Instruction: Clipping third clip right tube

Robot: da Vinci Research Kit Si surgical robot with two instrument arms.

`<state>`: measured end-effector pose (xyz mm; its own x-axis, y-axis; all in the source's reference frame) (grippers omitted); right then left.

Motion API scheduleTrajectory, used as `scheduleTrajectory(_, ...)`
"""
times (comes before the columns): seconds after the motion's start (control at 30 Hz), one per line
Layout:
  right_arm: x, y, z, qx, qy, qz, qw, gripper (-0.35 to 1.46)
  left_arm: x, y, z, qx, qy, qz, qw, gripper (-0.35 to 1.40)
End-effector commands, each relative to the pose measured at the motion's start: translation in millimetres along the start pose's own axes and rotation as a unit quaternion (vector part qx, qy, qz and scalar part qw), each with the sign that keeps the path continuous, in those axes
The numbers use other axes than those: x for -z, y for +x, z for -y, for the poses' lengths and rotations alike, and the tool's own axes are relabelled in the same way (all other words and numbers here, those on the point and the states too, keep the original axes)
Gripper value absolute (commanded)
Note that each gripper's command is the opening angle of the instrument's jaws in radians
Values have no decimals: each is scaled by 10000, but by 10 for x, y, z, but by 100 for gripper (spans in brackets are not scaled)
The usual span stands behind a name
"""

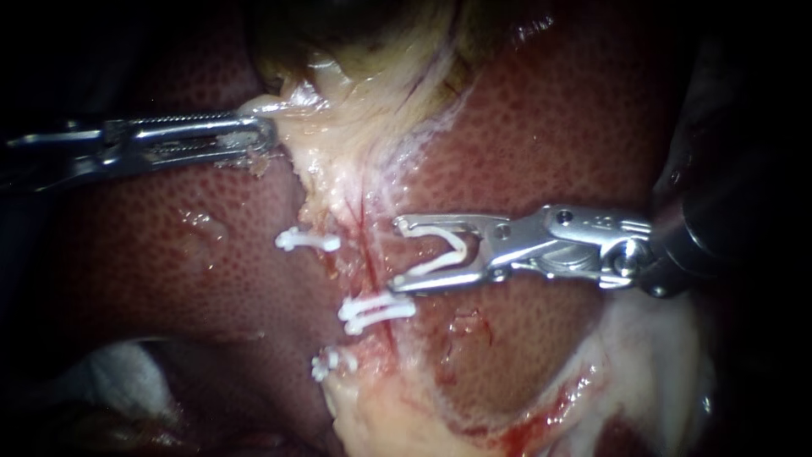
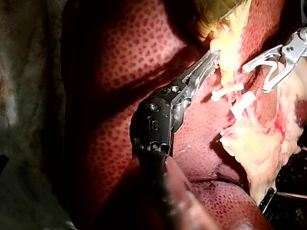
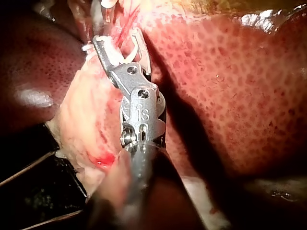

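**Right instrument's loaded jaws poised beside the right tube**

The right instrument's point(image 1: 396, 256) jaws stand wide apart yet hold a white clip point(image 1: 457, 248) seated between them, its open mouth facing the reddish strand I take to be the right tube point(image 1: 369, 258), just beside it and not yet around it. The left instrument's point(image 1: 262, 135) jaws are clamped on pale tissue point(image 1: 292, 127) below the gallbladder point(image 1: 355, 34), drawing the strand taut over the liver point(image 1: 550, 127). Two closed clips sit side by side just below the open one, a lowest clip point(image 1: 334, 364) beyond them, and a leftward clip point(image 1: 309, 241) lies apart. The tube looks thin, soft, wet and easily torn, so I judge the bare stretch above the closed clips the place to straddle it, squarely and fully.
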<state>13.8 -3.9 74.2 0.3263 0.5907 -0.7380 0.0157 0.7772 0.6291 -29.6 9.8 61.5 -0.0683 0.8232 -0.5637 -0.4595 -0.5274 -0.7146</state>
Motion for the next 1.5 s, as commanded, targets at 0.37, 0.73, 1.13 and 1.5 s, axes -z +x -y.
scheduleTrajectory(0.37, -31, -9, -11, -123, 108, 57, 9998, 50, -1, 0, -2, 2, 9, -2, 10000, -35)
scheduleTrajectory(0.73, -37, -7, -9, -584, 389, 84, 9975, 50, -2, 1, -2, 3, 12, -3, 10000, -35)
scheduleTrajectory(1.13, -40, -5, -1, -1062, 942, -80, 9898, 47, -2, 1, -2, 3, 14, -4, 10000, -35)
scheduleTrajectory(1.5, -43, -3, 1, -1431, 1267, -351, 9809, 47, -3, 1, -2, 3, 14, -4, 10000, -35)
